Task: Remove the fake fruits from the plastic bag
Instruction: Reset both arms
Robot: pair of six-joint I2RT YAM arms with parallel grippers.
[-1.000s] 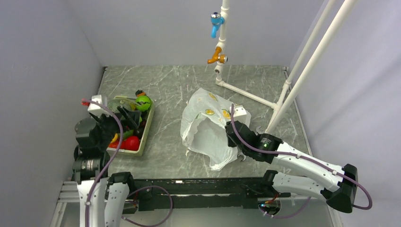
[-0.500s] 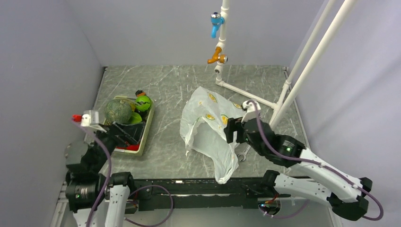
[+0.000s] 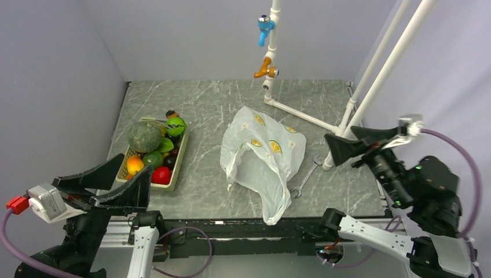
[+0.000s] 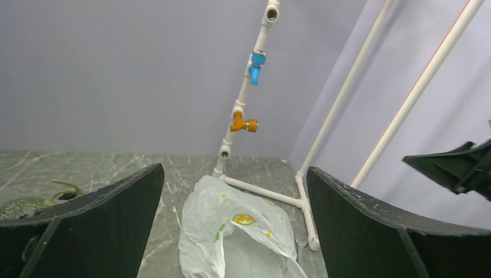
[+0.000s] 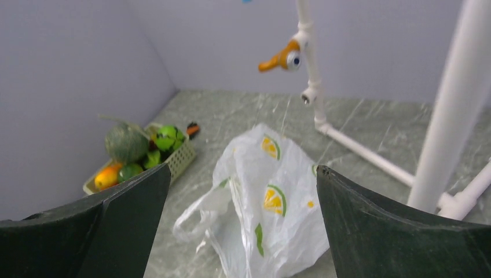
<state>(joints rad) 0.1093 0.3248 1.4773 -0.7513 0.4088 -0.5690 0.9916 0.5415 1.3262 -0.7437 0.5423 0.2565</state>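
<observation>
The plastic bag (image 3: 260, 156) lies crumpled and slack in the middle of the table, its lower end reaching the front edge; nothing shows inside it. It also shows in the left wrist view (image 4: 231, 231) and the right wrist view (image 5: 272, 202). The fake fruits sit in a cream tray (image 3: 180, 155) at the left: a grey-green melon (image 3: 144, 136), a green ball (image 3: 175, 125), an orange one (image 3: 135, 164) and a red one (image 3: 161, 175). My left gripper (image 3: 136, 163) hangs open, high over the near left corner. My right gripper (image 3: 339, 134) is open and raised at the right, apart from the bag.
A metal wrench (image 3: 304, 176) lies right of the bag. A white pipe frame (image 3: 301, 116) with a blue valve (image 3: 265, 24) and an orange valve (image 3: 266, 70) stands at the back and right. Grey walls close in three sides.
My right gripper opened, let go of the bag and rose away to the right. The bag slumped onto the table. My left arm lifted back from the tray toward the near edge.
</observation>
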